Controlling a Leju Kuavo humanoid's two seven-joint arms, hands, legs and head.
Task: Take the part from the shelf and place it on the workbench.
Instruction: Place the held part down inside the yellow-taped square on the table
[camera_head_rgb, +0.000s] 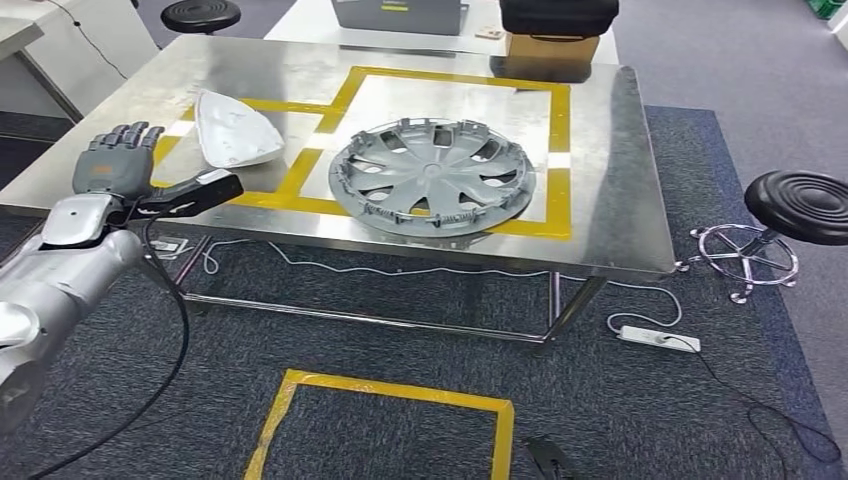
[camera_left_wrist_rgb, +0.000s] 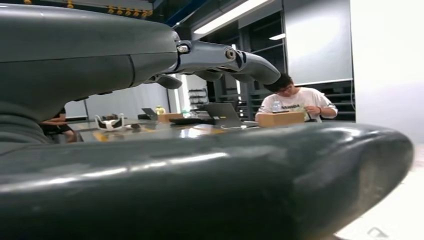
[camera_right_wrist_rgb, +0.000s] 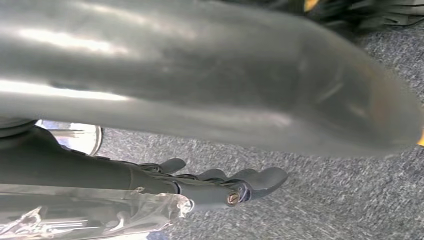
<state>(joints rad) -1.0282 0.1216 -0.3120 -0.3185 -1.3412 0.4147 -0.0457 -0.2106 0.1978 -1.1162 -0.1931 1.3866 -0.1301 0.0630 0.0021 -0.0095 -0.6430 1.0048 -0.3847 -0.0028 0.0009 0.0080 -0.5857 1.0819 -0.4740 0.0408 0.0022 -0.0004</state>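
- A grey hubcap (camera_head_rgb: 432, 176) lies flat on the steel workbench (camera_head_rgb: 620, 200), inside a yellow tape square (camera_head_rgb: 556, 150), touching no hand.
- At its 9 o'clock, a white shell part (camera_head_rgb: 232, 128) rests on the bench.
- Left hand (camera_head_rgb: 112, 160) is raised at the bench's near-left edge, fingers (camera_left_wrist_rgb: 227, 60) spread, empty.
- Right hand (camera_right_wrist_rgb: 210, 180) hangs over carpet, fingers loosely extended, holding nothing.
- A black stool (camera_head_rgb: 800, 205) stands at 3 o'clock, well apart.

Black stool (camera_head_rgb: 803, 205), cardboard box (camera_head_rgb: 551, 48).
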